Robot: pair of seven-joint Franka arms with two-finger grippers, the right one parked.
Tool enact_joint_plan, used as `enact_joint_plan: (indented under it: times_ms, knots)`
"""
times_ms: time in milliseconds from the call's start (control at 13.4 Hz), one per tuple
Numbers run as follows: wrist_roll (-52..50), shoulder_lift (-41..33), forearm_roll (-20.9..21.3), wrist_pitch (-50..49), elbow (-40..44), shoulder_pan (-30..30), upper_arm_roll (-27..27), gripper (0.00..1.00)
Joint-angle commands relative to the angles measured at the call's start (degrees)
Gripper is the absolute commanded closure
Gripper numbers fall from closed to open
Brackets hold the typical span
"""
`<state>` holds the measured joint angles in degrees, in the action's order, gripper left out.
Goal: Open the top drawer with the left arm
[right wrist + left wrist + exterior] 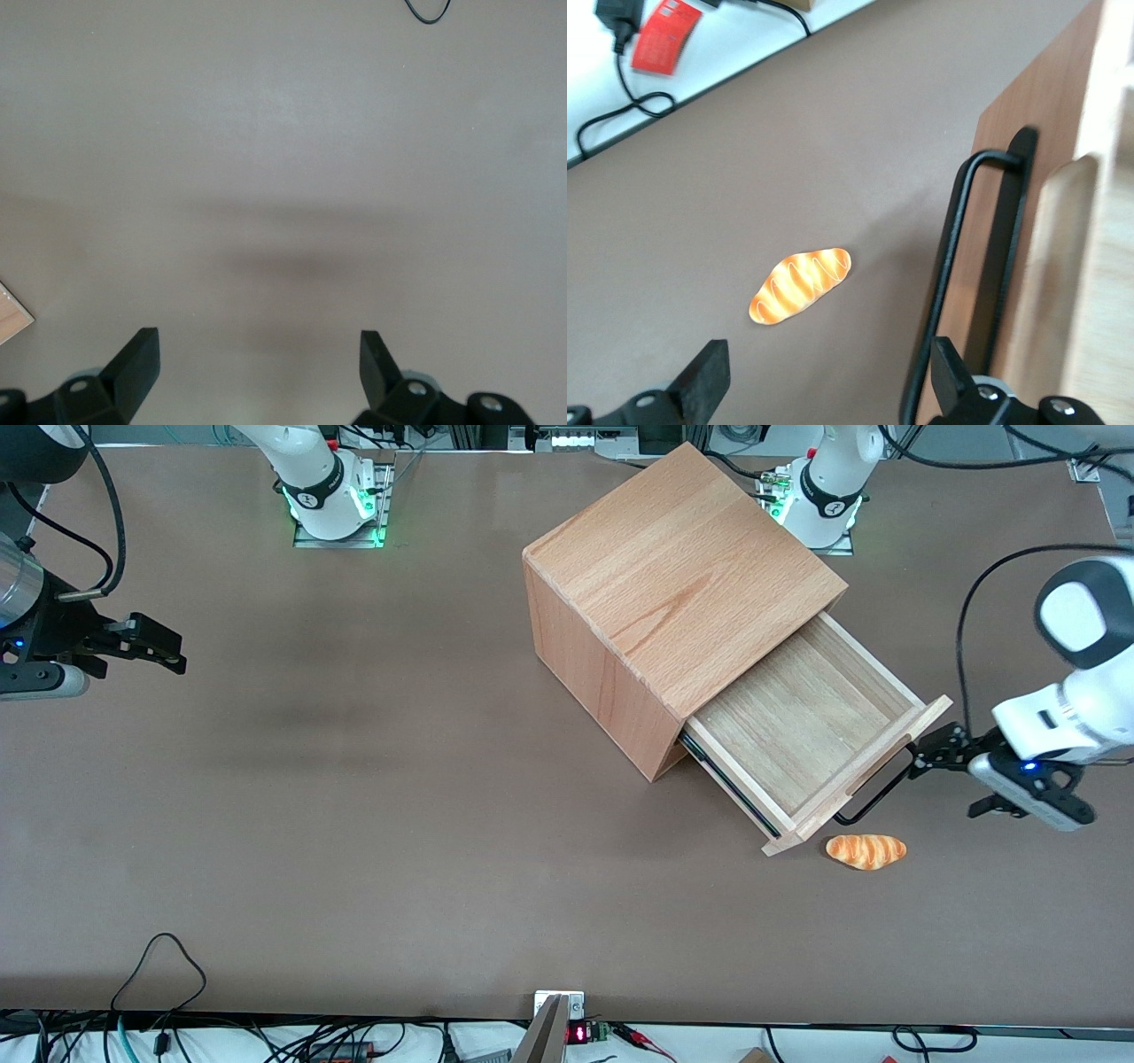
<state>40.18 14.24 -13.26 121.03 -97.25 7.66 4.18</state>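
Where the front camera looks down on a brown table (354, 824), a big wooden cabinet (682, 576) stands turned at an angle, toward the working arm's end. Its top drawer (797, 735) is pulled well out, showing a bare wooden floor inside. A thin black wire handle (873, 793) loops off the drawer's front panel. The left arm (1076, 691), glossy white with a dark grey cap, reaches toward that panel. Its black gripper (930, 751) sits right at the upper end of the handle, just beside the panel's corner. From this view you cannot tell whether it touches the bar. A small bread roll (866, 850), orange with pale stripes, lies on the table just beside the lower corner of the drawer front, nearer the camera than the gripper.

From the working arm's wrist camera, the gripper (824, 376) has its fingers (704, 381) spread wide apart, clamping nothing. One finger is right next to the black handle (957, 266), with the bar's lower end just inside the gap; the other hangs over bare table (788, 159). The drawer's (1036, 221) wooden front shows edge-on, with a rounded notch in its rim. The bread roll (800, 285) lies on the table between the two fingers' lines, apart from the drawer.

From the parked arm's wrist camera, only plain table (283, 177) shows, with a sliver of pale wood at one edge.
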Motion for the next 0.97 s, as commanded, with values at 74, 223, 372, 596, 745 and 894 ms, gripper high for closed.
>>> enact_joint_plan:
  times_ms: [74, 223, 372, 596, 745, 894]
  knots:
    - [-8.1, -4.4, 2.3, -4.8, 1.6, 0.2, 0.6, 0.00]
    - [-14.6, -7.8, 3.4, -9.7, 1.5, 0.2, 0.6, 0.00]
    - [-23.8, -12.6, 6.3, -16.2, 0.9, -0.1, 0.6, 0.00]
    - [-32.7, -18.0, 9.3, -24.7, 0.0, -0.6, 0.0, 0.00]
    - [-36.5, -21.0, 13.1, -25.9, -1.7, -1.1, 0.0, 0.00]
    - [-39.9, -21.1, 14.9, -27.7, -1.7, -1.4, -0.1, 0.00]
